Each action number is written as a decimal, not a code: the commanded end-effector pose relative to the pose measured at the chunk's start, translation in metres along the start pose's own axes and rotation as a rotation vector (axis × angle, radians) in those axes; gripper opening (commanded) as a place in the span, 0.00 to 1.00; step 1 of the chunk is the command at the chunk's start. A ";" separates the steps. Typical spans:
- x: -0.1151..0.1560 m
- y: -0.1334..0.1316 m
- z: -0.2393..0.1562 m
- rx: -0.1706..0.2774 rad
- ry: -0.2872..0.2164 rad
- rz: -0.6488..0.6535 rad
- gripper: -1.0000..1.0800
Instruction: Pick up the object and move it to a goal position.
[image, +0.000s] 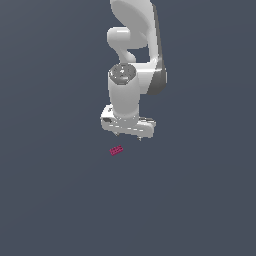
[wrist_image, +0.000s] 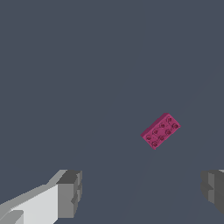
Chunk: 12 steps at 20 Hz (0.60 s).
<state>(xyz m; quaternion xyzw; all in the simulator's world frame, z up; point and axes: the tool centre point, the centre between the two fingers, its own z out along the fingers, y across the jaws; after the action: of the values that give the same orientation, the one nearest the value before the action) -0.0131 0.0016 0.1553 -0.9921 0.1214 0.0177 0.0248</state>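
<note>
Hovering wide open and empty, the hand (image: 128, 136) sits above and to the exterior view's right of the brick (image: 116, 150), which lies aslant on the tabletop (image: 60, 200), outside the fingers' (wrist_image: 69, 193) gap.

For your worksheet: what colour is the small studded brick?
Magenta-pink brick; clearest in the wrist view.

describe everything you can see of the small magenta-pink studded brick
The small magenta-pink rectangular brick is a flat block with two rows of round studs on top, four per row; it looks like matte plastic. It lies flat on the dark grey-blue floor, studs up, turned at a slant to the white gripper. Nothing but the floor touches it: the gripper's grey fingertips are spread wide, with the brick apart from them. In the exterior view it sits just below the gripper.
</note>
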 end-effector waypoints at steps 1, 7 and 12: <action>0.001 0.004 0.007 0.000 0.002 0.059 0.96; 0.005 0.016 0.028 -0.002 0.009 0.242 0.96; 0.007 0.029 0.046 -0.007 0.018 0.402 0.96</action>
<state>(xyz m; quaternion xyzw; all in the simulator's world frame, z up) -0.0142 -0.0218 0.1135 -0.9556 0.2936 0.0150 0.0178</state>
